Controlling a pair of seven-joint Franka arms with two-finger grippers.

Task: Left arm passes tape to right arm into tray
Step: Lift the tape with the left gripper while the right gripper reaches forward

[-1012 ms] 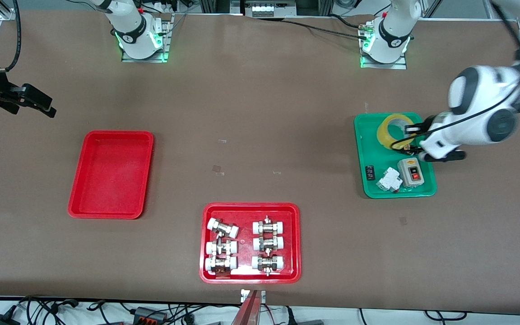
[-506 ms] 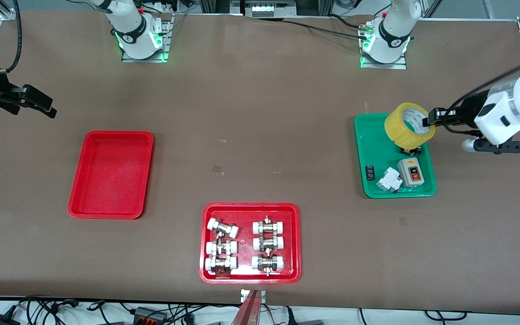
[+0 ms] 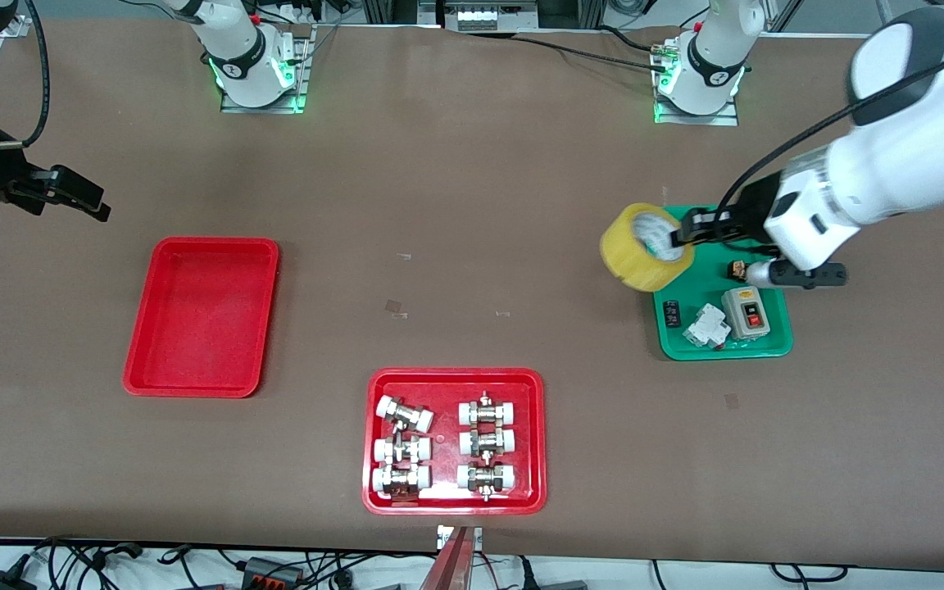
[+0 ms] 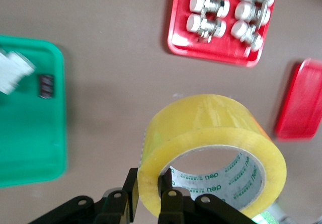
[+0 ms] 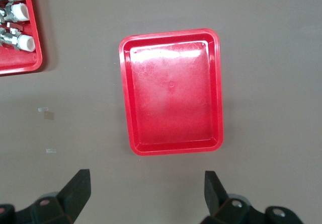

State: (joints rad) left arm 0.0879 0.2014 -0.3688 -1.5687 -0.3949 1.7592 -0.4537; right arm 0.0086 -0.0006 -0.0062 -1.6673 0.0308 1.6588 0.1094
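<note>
My left gripper [image 3: 679, 235] is shut on the wall of the yellow tape roll [image 3: 646, 246], one finger inside the white core, one outside. It holds the roll in the air over the edge of the green tray [image 3: 693, 348] on the side toward the right arm. In the left wrist view the tape [image 4: 216, 133] fills the foreground at my left gripper [image 4: 149, 194]. My right gripper [image 3: 79, 195] is open and empty, up in the air at the right arm's end of the table. The plain red tray [image 3: 201, 315] lies empty; in the right wrist view the tray [image 5: 172, 90] lies past my right gripper [image 5: 146, 189].
The green tray holds a grey switch box [image 3: 746, 314], a white breaker [image 3: 705, 325] and a small black part [image 3: 672, 314]. A second red tray [image 3: 454, 500] with several white-capped metal fittings lies near the front camera; it also shows in the left wrist view [image 4: 173, 43].
My left gripper took hold of the tape in the green tray, lifted it, and carried it toward the right arm's end, now over the tray's edge. My right gripper shifted slightly.
</note>
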